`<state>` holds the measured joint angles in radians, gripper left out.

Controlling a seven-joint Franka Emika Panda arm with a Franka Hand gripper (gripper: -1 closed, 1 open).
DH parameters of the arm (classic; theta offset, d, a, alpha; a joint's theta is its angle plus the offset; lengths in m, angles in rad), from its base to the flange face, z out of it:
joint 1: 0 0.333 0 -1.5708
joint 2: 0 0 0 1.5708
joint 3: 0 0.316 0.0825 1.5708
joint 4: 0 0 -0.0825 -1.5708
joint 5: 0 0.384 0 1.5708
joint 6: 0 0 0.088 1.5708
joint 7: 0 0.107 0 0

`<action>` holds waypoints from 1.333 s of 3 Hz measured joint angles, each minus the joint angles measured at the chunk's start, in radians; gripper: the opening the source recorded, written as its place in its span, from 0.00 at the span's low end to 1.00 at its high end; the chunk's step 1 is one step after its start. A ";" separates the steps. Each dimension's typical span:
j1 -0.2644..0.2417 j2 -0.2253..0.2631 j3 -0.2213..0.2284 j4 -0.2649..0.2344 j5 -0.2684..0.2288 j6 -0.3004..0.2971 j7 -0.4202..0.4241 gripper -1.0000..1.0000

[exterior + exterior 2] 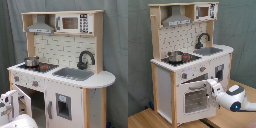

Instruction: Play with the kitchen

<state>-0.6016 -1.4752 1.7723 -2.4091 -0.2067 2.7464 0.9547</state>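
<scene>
One arm, one toy kitchen [190,65], and the action is all down at the oven door [193,97]. In the second exterior view the kitchen stands on the wooden floor, filling the middle of the frame, and the gripper [214,89] sits right at the door's upper right corner, below the knobs [202,69]. The door hangs partly swung out from the cabinet; the first exterior view shows it ajar too [22,100], with the arm's white body low at the first exterior view's left.

Whether the claw is pinched on the door's top edge or simply pressed against it cannot be told; the fingertips blur into the white panel. The step in hand looks like swinging that door, probably pushing it shut.

To do it well, the arm should follow the hinge's arc rather than push straight in: a straight shove would fight the hinge and could slide the light kitchen across the floor. Contact belongs near the free edge, away from the hinge, where leverage is best. Slow and steady, keeping the wrist clear of the knobs above and the pot [175,56] undisturbed on the stovetop.
</scene>
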 joint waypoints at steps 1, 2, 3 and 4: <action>-0.091 -0.003 0.000 0.005 0.000 0.043 -0.036 1.00; -0.178 -0.003 -0.004 0.049 0.000 0.053 -0.056 1.00; -0.078 0.002 -0.024 0.050 -0.001 0.018 -0.080 1.00; -0.014 -0.006 -0.066 0.031 -0.014 -0.008 -0.151 1.00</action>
<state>-0.6152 -1.4811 1.7059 -2.3782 -0.2211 2.7384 0.8042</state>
